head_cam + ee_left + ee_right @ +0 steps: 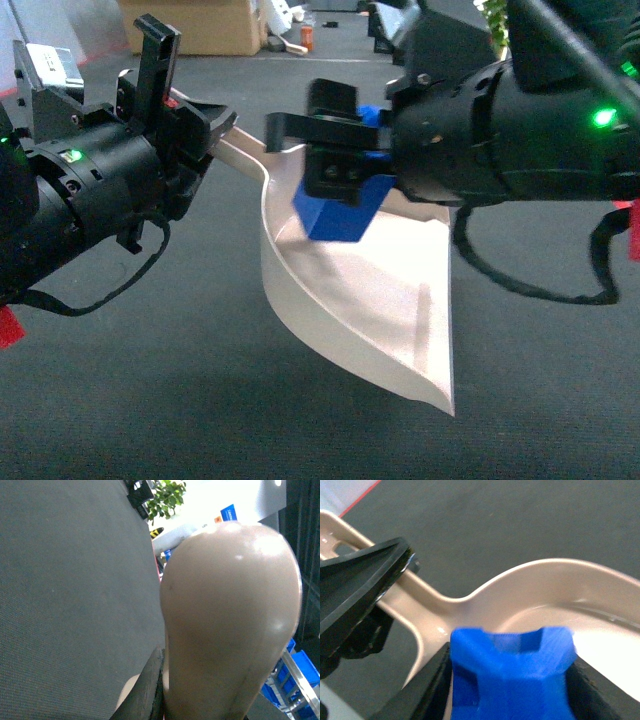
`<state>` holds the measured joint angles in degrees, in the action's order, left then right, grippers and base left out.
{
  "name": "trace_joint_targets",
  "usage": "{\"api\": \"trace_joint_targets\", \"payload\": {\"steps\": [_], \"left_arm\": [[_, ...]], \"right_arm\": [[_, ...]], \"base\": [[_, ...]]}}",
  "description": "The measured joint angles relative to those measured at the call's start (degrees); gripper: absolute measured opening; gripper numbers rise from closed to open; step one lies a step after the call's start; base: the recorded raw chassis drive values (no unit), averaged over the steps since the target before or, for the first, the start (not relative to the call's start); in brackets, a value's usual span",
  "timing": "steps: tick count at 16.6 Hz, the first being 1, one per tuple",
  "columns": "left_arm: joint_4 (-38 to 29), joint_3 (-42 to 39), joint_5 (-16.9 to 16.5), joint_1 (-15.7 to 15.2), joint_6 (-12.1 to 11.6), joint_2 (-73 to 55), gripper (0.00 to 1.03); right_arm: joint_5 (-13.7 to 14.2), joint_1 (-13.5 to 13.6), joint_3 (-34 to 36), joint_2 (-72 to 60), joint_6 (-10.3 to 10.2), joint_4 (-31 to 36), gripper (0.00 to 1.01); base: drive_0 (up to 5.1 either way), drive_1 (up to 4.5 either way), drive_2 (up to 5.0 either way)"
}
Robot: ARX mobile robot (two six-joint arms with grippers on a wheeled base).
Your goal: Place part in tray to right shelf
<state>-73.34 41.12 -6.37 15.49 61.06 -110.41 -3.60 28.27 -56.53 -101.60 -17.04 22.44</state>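
The tray (370,300), a pale beige scoop, hangs above the dark floor. My left gripper (222,128) is shut on its long handle. In the left wrist view the tray's underside (230,620) fills the centre right of the frame, with one black finger (152,690) pressed against it. The bright-blue part (340,210) sits in my right gripper (340,175), just over the tray's raised back end. From the right wrist the part (512,672) is clamped between both fingers (427,690) above the tray bowl (560,595). A slice of steel shelf with blue crates (295,680) shows low right in the left wrist view.
Dark grey carpet (200,400) lies under everything. A cardboard box (190,25) and small clutter stand at the far back. A potted plant (167,497) and a white wall with a blue sign (229,512) appear beyond the tray in the left wrist view.
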Motion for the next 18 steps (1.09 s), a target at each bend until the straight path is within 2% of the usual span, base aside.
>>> {"api": "trace_joint_targets", "payload": {"steps": [2, 3, 6, 10, 16, 17, 18], "left_arm": [[0.13, -0.02, -0.02, 0.0, -0.2, 0.0, 0.17], [0.04, -0.02, 0.02, -0.07, -0.04, 0.0, 0.17], [0.11, -0.04, 0.2, -0.09, -0.26, 0.0, 0.17], [0.07, -0.04, 0.11, -0.04, -0.22, 0.0, 0.17], [0.07, -0.04, 0.13, -0.04, -0.22, 0.0, 0.17], [0.04, -0.11, 2.78, 0.52, 1.97, 0.0, 0.17], [-0.02, -0.63, 8.7, 0.57, 8.17, -0.22, 0.17]], "right_arm": [[-1.6, 0.15, -1.29, -2.43, -3.23, 0.13, 0.72], [-0.92, -0.46, -1.7, -3.67, -4.79, -0.39, 0.82], [0.68, -1.95, -1.9, -5.25, -6.54, -1.03, 1.0], [1.66, -2.4, -1.62, -4.7, -6.75, -0.07, 0.98], [0.24, -3.96, 3.41, 6.05, -7.37, 4.04, 0.98], [0.31, -3.96, 4.94, 8.48, -7.34, 4.5, 0.98], [-0.48, -3.96, 7.32, 12.63, -7.3, 4.48, 0.98]], "base": [[0.0, 0.0, 0.0], [0.0, 0.0, 0.0], [0.0, 0.0, 0.0], [0.0, 0.0, 0.0], [0.0, 0.0, 0.0], [0.0, 0.0, 0.0], [0.0, 0.0, 0.0]]}}
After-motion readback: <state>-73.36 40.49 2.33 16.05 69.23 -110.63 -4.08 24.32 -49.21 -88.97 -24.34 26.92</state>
